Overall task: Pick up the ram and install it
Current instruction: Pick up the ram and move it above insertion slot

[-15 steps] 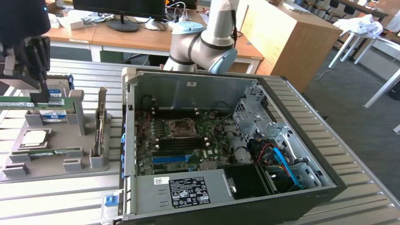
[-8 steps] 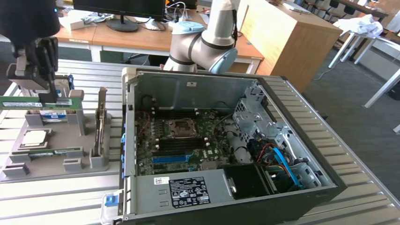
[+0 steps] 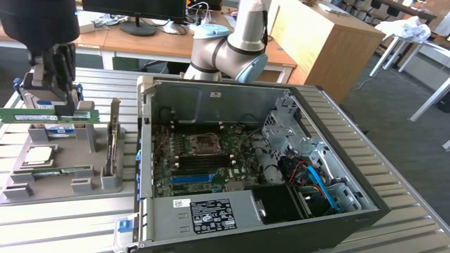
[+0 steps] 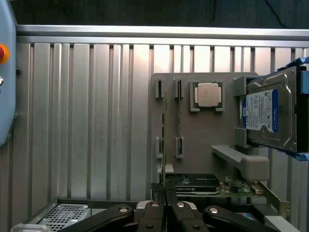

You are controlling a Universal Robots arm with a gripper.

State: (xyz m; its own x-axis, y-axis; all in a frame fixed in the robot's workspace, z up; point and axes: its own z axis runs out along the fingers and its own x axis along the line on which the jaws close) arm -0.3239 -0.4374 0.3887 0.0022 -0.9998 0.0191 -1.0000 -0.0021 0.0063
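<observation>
The pincer [image 3: 60, 105] is seen closed on the ram [image 3: 31, 116], which is gripped by its upper long edge and held level, with its pale label turned toward the exterior view. The ram is held over the grey fixture tray [image 3: 105, 182] at the exterior view's left, apparently clear of the tray's slots and in front of the hard drive [image 3: 58, 129]. In the wrist view the pincer [image 4: 164, 208] is seen from above with its jaws pressed together on the ram [image 4: 164, 145], which shows edge-on as a thin line. Just beside that line, a second memory stick [image 4: 179, 125] is seated in the tray [image 4: 203, 140]; in the exterior view that stick [image 3: 56, 171] lies flat near the tray's front. A square silver processor chip [image 3: 39, 154] is set in the tray between the second stick and the hard drive, and it is also visible in the wrist view [image 4: 208, 94], near the blue-labelled hard drive [image 4: 268, 113]. A graphics card [image 3: 113, 139] is stood upright on edge at the tray's side nearest the computer case [image 3: 330, 132]. The case lies open on the slatted metal tabletop [image 3: 63, 232], with its motherboard [image 3: 204, 155] exposed. The arm [image 3: 228, 50] is mounted behind the case.
</observation>
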